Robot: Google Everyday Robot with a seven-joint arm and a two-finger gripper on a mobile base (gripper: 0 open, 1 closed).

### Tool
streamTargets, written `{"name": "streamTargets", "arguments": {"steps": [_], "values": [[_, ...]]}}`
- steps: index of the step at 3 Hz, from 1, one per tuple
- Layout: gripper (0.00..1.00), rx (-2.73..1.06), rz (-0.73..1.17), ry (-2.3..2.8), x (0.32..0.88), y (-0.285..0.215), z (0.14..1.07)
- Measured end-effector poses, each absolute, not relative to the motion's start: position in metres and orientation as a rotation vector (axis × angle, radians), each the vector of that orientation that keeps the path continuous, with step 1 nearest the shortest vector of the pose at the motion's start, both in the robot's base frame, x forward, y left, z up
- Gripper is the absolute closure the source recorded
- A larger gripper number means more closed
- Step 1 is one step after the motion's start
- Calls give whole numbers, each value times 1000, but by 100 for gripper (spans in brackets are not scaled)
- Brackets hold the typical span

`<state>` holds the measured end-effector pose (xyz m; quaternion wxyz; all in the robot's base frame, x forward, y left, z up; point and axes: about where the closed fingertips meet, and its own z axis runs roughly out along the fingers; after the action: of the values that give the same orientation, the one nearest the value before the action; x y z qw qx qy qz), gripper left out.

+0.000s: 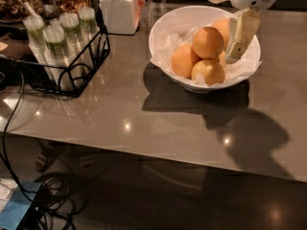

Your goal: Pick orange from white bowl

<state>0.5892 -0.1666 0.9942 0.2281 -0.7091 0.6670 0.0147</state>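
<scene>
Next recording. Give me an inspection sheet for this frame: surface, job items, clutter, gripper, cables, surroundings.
Surface: glossy grey table, showing light reflections and the arm's shadow.
Job's things: white bowl, paper-lined, holds several fruits; the orange sits on top of the pile.
Clutter: black wire basket of cups; white square jar behind it.
Grippers: gripper reaches down into the bowl's right side, close beside the orange; contact unclear.
Cables: black cable hanging off the table's left edge; cable tangle on the floor.
Surroundings: dim floor; blue object lower left.
</scene>
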Motion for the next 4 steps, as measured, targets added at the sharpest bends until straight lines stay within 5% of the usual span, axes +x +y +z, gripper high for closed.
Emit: {"name": "streamTargets", "arguments": {"steps": [4], "values": [[0,-2015,211,1772,645,-149,932]]}}
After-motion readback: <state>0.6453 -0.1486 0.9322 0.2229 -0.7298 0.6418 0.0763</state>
